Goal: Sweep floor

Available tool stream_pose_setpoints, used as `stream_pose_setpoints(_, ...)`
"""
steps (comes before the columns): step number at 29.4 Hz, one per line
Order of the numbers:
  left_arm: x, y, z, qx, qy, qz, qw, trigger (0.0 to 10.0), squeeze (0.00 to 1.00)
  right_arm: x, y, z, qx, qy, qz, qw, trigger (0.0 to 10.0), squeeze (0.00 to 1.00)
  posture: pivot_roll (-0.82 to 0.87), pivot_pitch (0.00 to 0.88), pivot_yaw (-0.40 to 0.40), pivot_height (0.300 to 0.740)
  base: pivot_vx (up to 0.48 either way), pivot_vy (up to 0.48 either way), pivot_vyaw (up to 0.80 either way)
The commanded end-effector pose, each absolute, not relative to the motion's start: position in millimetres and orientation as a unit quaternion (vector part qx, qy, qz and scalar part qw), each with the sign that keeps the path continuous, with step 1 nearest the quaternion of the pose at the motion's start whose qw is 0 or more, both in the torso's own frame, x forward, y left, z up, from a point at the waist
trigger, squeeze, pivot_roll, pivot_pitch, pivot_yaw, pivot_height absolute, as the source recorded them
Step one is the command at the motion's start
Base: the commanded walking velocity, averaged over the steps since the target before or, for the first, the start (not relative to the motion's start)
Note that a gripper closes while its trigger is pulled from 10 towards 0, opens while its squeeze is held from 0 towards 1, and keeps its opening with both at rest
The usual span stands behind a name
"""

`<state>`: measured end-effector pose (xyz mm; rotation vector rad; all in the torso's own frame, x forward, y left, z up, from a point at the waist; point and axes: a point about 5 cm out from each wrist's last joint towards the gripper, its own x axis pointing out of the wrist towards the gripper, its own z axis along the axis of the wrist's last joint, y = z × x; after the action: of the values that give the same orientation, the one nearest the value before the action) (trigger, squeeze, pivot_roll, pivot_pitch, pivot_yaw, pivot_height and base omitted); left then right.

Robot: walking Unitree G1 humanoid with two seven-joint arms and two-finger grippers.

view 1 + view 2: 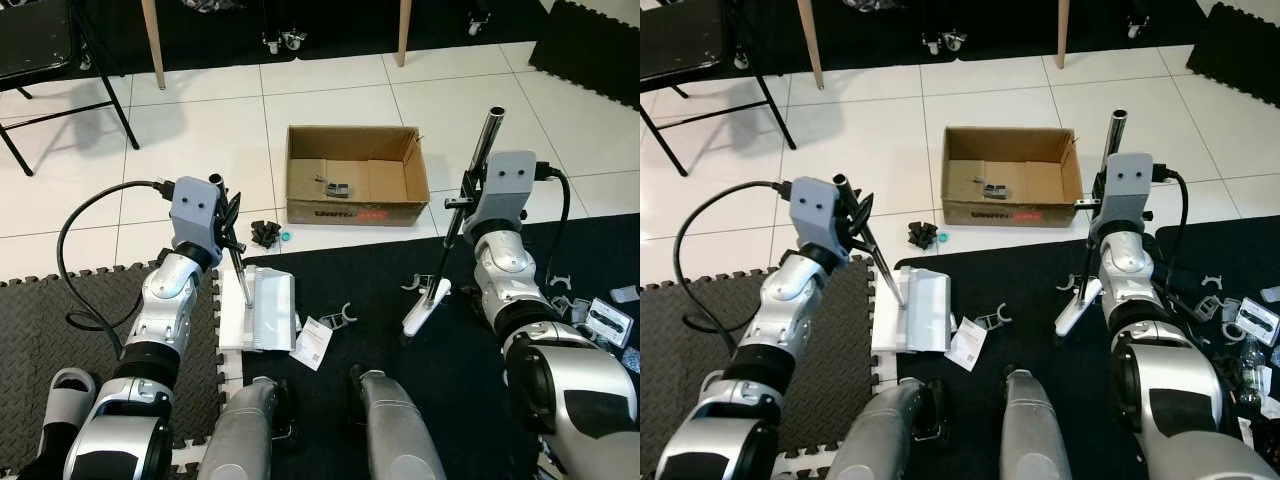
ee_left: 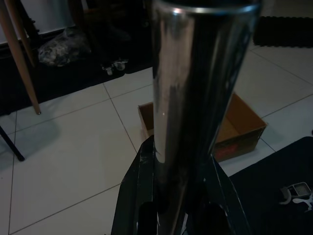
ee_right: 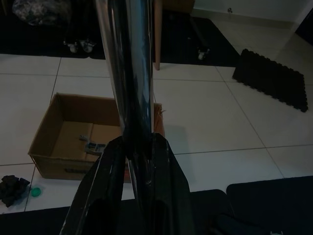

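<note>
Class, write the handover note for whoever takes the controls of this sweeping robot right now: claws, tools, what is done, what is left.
Left claw: shut on the dustpan handle; white dustpan lies flat at the black mat's edge.
Right claw: shut on the broom handle; broom head rests on the black mat.
Done: both tools in hand; cardboard box already holds a few bits.
Left: dark clump and teal cap on the tile, paper tag and white clips on the mat.

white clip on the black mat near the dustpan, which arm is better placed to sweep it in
Right. The right gripper holds the broom, whose head rests on the mat just right of the white clip. The left gripper holds the dustpan, already beside it.
</note>
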<state>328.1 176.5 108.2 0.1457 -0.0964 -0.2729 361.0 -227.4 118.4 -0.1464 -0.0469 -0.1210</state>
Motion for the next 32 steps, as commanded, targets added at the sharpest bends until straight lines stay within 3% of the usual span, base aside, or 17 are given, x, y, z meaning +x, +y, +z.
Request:
stream_pose_setpoints(1,330,183,119,0.084,-0.073,-0.128,0.985,10.0,0.00,362,-230,125,-0.078,-0.038,-0.064,0.994,10.0,0.00,-0.07,0.233,0.009,0.740,0.000,0.000,0.00)
stream_pose_setpoints(6,331,188,122,0.086,-0.077,-0.123,0.986,10.0,0.00,364,-227,126,-0.075,-0.038,-0.062,0.994,10.0,0.00,-0.05,0.210,0.013,0.740,0.000,0.000,0.00)
stream_pose_setpoints(24,325,246,117,0.104,-0.050,-0.048,0.992,10.0,0.00,369,-211,129,-0.072,-0.043,-0.036,0.996,10.0,0.00,-0.05,0.179,-0.001,0.740,0.000,0.000,0.00)
stream_pose_setpoints(32,323,243,106,0.092,-0.030,-0.060,0.994,10.0,0.00,369,-211,128,-0.072,-0.042,-0.033,0.996,10.0,0.00,-0.05,0.184,-0.007,0.740,0.000,0.000,0.00)
